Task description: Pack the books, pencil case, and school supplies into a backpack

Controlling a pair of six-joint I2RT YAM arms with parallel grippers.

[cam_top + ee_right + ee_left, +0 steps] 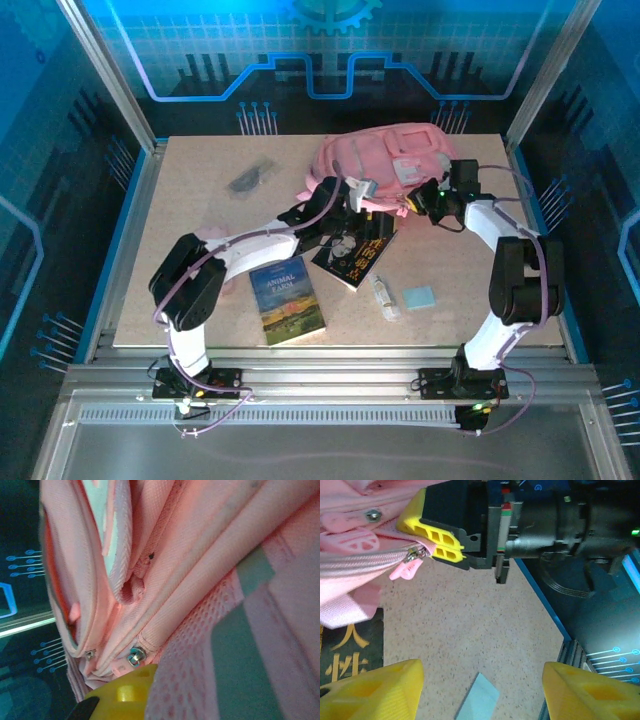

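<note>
- Yellow fingers (370,692) of the left gripper (481,672) sit closest in the left wrist view. They are spread wide, with nothing between them but bare table and a corner of the light-blue pad (477,700) below.
- Seen from above, the left gripper (360,190) hangs at the near edge of the backpack (390,160), over the far end of the black book (355,250).
- Just beyond it, the right gripper (420,532) is closed. Its yellow tips press on the backpack's pink fabric just above the zip, beside the pink zip pull (402,570). I cannot tell whether a fold of cloth is pinched.
- In the right wrist view, one yellow finger (125,690) lies against the backpack's folds and mesh, with two metal zip sliders close by.
- The backpack lies on its side toward the table's far right corner. It is the largest thing there.
- The black book lies near the table's middle, its far end touching or just under the backpack's near edge.
- "Animal Farm" (287,298) lies flat near the table's (200,310) near edge, just left of the black book.
- The whitish tube (385,297) and the light-blue pad lie side by side, right of the books.
- The pencil case (208,236) shows as a pale-pink strip, mostly hidden beneath the left arm.
- A dark grey item (247,178) lies alone toward the far left corner.
</note>
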